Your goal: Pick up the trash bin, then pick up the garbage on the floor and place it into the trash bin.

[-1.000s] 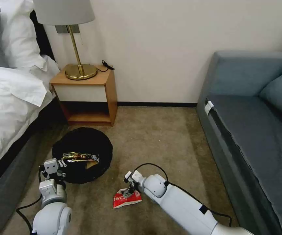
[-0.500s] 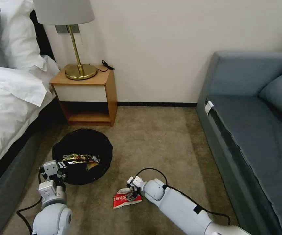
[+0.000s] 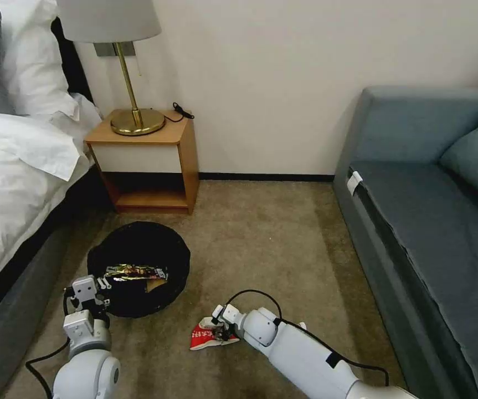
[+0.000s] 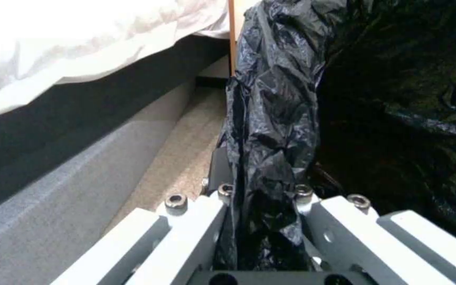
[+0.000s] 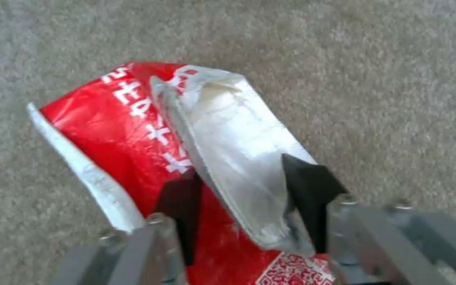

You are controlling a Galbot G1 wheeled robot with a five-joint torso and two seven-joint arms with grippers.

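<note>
The trash bin (image 3: 139, 249), round with a wrinkly black liner (image 4: 281, 79), stands on the carpet in front of the nightstand. Inside it lie a gold-brown snack wrapper (image 3: 136, 272) and a bit of brown paper bag (image 3: 156, 284). My left gripper (image 3: 96, 284) (image 4: 262, 174) is shut on the bin's near rim, with liner bunched between its fingers. The red-and-white wrapper (image 3: 201, 338) (image 5: 112, 118) lies on the carpet to the right of the bin. My right gripper (image 3: 219, 331) (image 5: 238, 170) is down on it, its black fingertips closing on either side of a raised silver fold.
A wooden nightstand (image 3: 150, 160) with a brass lamp (image 3: 130, 83) stands against the wall behind the bin. The bed (image 3: 17, 166) runs along the left and a grey-blue sofa (image 3: 432, 221) along the right. Open carpet (image 3: 272, 238) lies between them.
My right gripper has sunk onto the red-and-white wrapper and drawn nearer; the wrapper now looks crumpled. The left gripper and bin have shifted slightly toward me.
</note>
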